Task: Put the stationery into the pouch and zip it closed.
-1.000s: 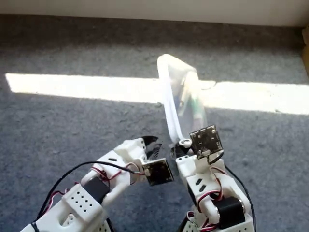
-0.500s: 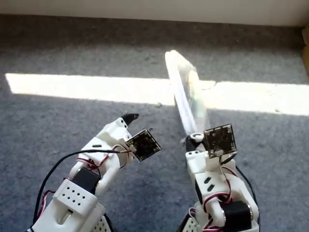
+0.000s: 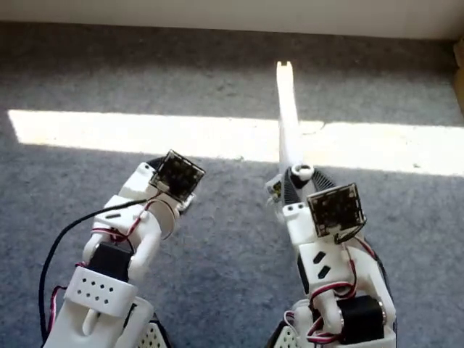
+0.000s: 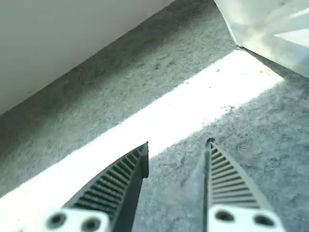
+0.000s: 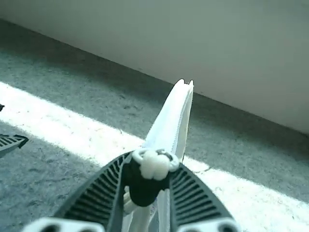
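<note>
**Left to right:** The left arm stands over the grey, carpet-covered bench, with its wrist camera sitting above the left gripper. The gripper's dark ribbed fingers are spread apart with nothing between them. They hang over the line where a bright band of sunlight meets the shaded carpet. One corner of the translucent pouch shows in the left wrist view, well apart from those fingers.

To the right, the right gripper has its fingers pressed together on the near end of the pouch. They pinch a dark piece topped by a small white knob, which looks like the zip pull. The pouch is held on edge. From above it reads as a thin white strip running from the gripper across the sunlit band toward the pale wall. In the right wrist view it rises narrow from between the fingers, its two sides close together at the far tip. It cannot be told whether the zip is fully drawn, or whether the pouch touches the bench.
</note>
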Controlling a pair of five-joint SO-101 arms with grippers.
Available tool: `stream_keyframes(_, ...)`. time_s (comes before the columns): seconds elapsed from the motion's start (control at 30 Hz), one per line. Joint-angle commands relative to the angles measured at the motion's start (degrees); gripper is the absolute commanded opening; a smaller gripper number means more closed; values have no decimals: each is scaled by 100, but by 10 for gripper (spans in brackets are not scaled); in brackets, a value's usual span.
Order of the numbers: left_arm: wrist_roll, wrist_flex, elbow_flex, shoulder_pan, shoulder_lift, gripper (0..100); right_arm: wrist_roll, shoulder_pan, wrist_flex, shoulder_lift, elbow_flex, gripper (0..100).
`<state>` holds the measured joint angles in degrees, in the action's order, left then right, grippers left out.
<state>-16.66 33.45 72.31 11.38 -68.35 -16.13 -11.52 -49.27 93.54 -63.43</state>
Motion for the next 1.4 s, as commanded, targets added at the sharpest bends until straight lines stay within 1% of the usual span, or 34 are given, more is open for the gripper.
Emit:
stream_keyframes(0.0, 765, 554, -664, -145, -127, 179, -35, 224, 523, -1007, 945, 4)
stream_keyframes(0.13, 1275, 659, -708, -145, -127, 179, 440, 365, 532, -2123, 2149, 4)
stream_keyframes(0.2, 1433, 668, -716, -145, -127, 179, 519, 382, 532, -2668, 2712, 4)
stream_keyframes(0.3, 1600, 668, -716, -180, -127, 178, 527, 382, 532, -3407, 3345, 4)
stream_keyframes(0.4, 1723, 668, -673, -365, -127, 178, 563, 400, 532, -3978, 3837, 4)
stream_keyframes(0.57, 2084, 835, -673, -690, -127, 178, 510, 629, 532, -4963, 4725, 4)
stream_keyframes(0.73, 2110, 985, -655, -778, -127, 178, 510, 778, 488, -5930, 5771, 4)
stream_keyframes(1.03, 2084, 958, -523, -778, -127, 178, 510, 760, -1516, -7064, 8321, 4)
stream_keyframes(1.27, 2084, 976, -523, -769, -127, 178, 510, 752, -2501, -7873, 9640, 4)
stream_keyframes(1.37, 2084, 985, -523, -769, -127, 178, 457, 532, -2958, -8136, 10167, 4)
